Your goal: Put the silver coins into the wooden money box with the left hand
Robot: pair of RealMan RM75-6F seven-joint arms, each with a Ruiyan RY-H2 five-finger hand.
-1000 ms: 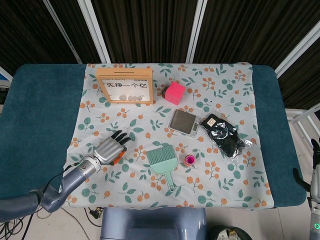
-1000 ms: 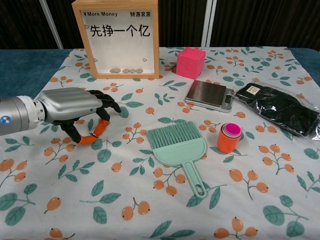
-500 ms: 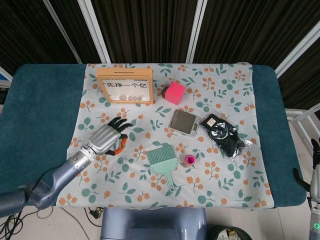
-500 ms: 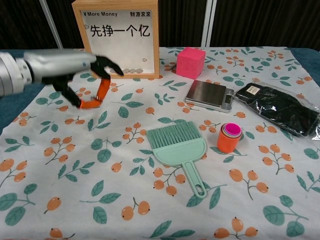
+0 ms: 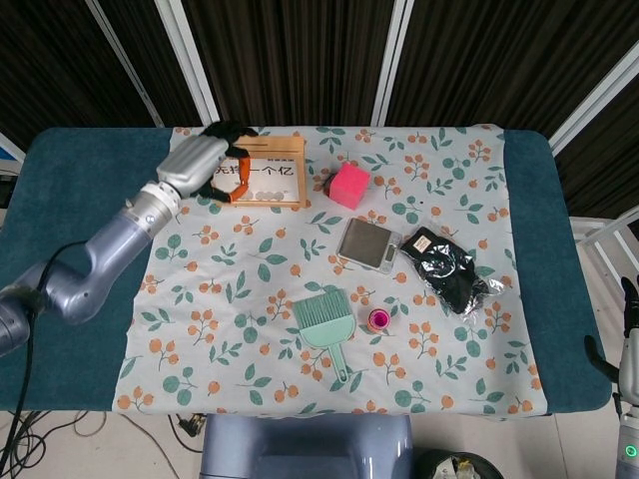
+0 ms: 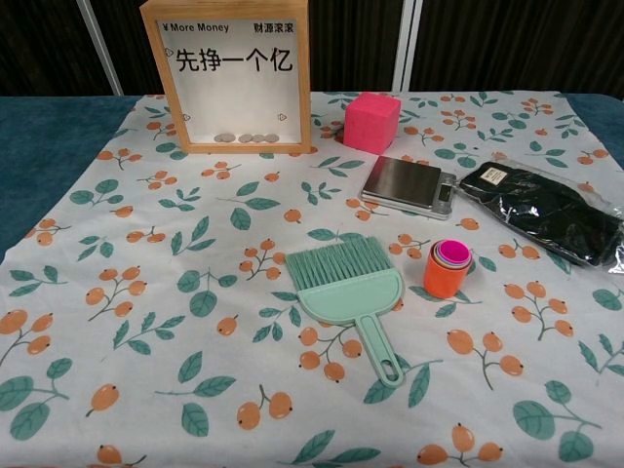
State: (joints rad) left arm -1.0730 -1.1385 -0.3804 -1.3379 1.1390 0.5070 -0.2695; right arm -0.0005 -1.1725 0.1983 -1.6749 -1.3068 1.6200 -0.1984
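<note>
Left hand hovering over wooden money box.
Fingers are curling; whether they are pinching anything is unclear. Silver coins are lying inside the box, at eleven o'clock from the brush.

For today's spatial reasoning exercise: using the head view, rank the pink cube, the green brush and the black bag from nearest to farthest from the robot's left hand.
1. Pink cube, right of the left hand.
2. Green brush, near the front edge.
3. Black bag, far right.
</note>
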